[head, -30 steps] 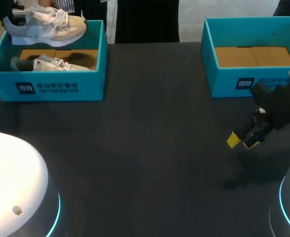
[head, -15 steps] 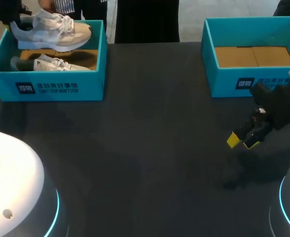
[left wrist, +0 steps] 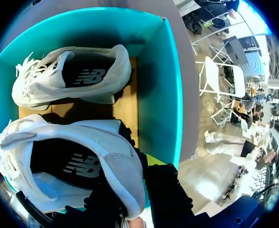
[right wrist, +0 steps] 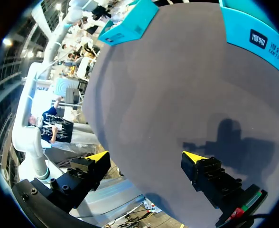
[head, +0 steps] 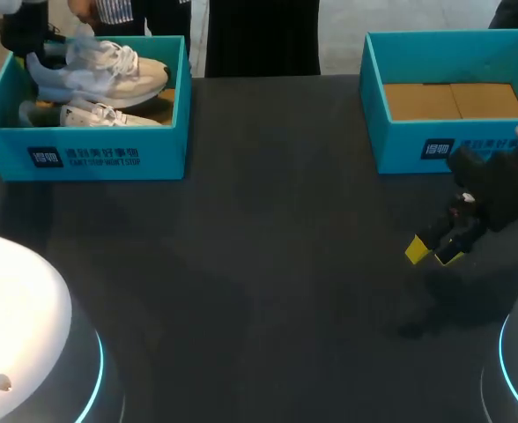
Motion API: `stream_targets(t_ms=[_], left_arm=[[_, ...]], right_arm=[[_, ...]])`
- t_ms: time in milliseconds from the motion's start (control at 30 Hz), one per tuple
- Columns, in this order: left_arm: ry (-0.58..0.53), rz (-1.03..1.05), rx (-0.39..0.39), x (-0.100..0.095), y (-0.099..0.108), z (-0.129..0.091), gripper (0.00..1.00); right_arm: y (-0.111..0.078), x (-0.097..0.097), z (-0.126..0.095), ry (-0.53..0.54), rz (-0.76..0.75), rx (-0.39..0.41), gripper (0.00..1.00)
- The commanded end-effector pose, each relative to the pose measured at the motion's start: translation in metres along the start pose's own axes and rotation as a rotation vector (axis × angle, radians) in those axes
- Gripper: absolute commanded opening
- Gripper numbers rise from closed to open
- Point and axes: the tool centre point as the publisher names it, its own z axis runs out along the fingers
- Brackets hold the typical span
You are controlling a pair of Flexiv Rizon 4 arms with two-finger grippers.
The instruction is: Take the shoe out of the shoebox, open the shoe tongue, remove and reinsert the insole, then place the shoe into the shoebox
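Note:
A white-and-beige shoe (head: 100, 70) hangs over the open left teal shoebox (head: 109, 159), and my left gripper (head: 23, 33) is shut on its heel end. In the left wrist view this held shoe (left wrist: 73, 161) fills the space ahead of the left gripper (left wrist: 132, 190), whose fingers clamp the heel collar. Its dark inside faces the camera. A second shoe (left wrist: 73, 78) lies sole down on the box's cardboard floor (left wrist: 125, 102); in the head view that second shoe (head: 92, 115) lies under the held one. Over bare table at the right, my right gripper (head: 435, 250) is open and empty.
A second teal shoebox (head: 453, 145) stands at the back right, holding nothing but its cardboard floor. In the right wrist view my right gripper (right wrist: 145, 156) spreads wide above the dark tabletop (right wrist: 177, 95). The left shoebox (right wrist: 130, 26) stands far ahead.
The held shoe and my left gripper have shifted right and lower in the head view, closer over the shoe lying in the box. My right arm has stayed still.

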Motion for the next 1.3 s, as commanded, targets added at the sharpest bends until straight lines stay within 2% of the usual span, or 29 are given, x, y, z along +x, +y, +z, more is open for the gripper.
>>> stream_targets(t_ms=[33,867,1300], left_arm=[[0.002,-0.007,0.018,-0.002,0.007,0.007,0.00],[0.017,-0.031,0.097,-0.011,0.016,0.043,0.00],[-0.013,0.000,0.132,-0.018,0.016,0.052,0.00]], right_arm=[[0.000,0.000,0.001,-0.002,0.001,0.000,1.00],[0.000,0.000,0.001,-0.002,0.001,0.000,1.00],[0.000,0.000,0.001,-0.002,0.001,0.000,1.00]])
